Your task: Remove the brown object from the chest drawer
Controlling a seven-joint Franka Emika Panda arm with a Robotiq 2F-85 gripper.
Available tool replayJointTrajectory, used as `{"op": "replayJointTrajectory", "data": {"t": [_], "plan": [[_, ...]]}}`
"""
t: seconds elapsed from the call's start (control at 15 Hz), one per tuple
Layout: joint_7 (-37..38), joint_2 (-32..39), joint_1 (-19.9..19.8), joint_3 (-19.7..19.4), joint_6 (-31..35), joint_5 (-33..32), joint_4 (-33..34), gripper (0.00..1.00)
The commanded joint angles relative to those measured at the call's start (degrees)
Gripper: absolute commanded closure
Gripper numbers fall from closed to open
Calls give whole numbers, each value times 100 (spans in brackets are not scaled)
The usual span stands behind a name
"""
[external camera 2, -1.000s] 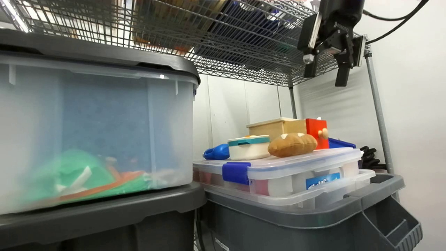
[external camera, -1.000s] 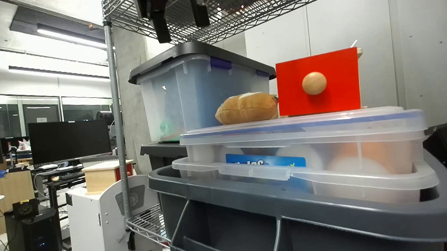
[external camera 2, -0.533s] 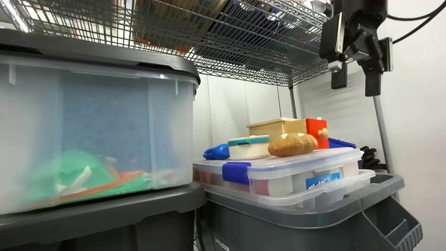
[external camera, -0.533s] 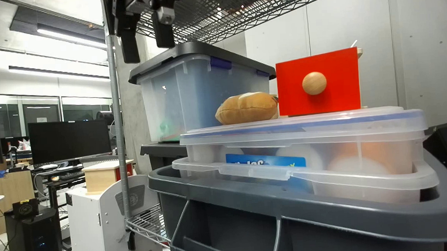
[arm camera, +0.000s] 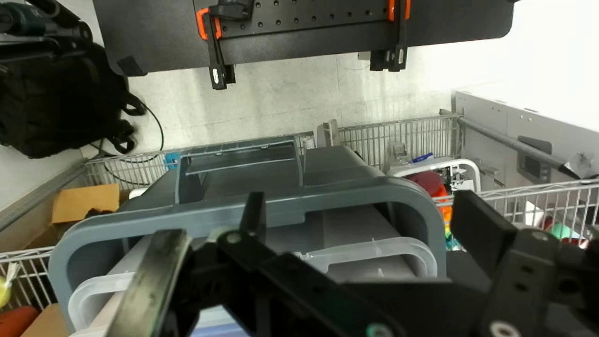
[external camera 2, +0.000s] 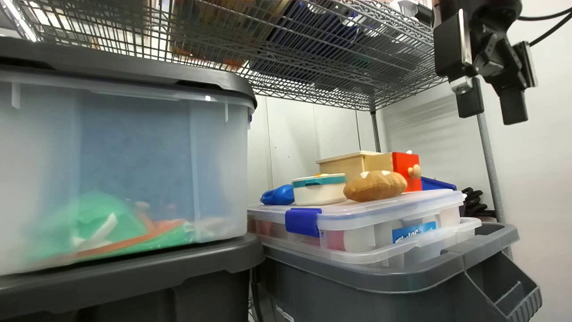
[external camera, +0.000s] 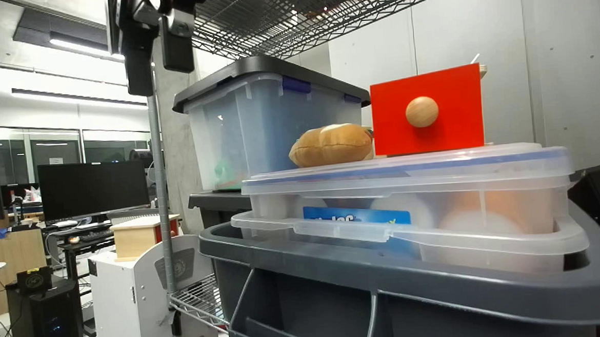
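**Brown object (external camera 2: 374,185) lying outside the chest drawer (external camera 2: 404,162)**

We are seeing the brown object resting on top of a clear bin (external camera 2: 393,217), just beside the chest drawer's red front (external camera: 453,110); we are not making out whether they are touching. In an exterior view, the chest drawer is sticking out from a pale wooden chest (external camera 2: 344,165), its round wooden knob (external camera: 422,112) facing outward. A teal-lidded container (external camera 2: 318,192) is standing near the brown object. In both exterior views we are finding the fingers (external camera 2: 470,100) hanging higher than the brown object and well apart from it. They are standing apart from each other, and in the wrist view we are seeing a grey bin (arm camera: 337,199) through the gap.
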Motion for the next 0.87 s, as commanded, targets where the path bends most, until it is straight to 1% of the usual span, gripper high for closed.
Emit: {"op": "replayJointTrajectory", "data": {"t": [0.0, 0.07, 0.8], "plan": [[108, -74, -19, 86, -304, -64, 67, 0], [20, -1, -8, 22, -116, 3, 20, 0], [22, -1, -4, 41, -143, 0, 20, 0]]}}
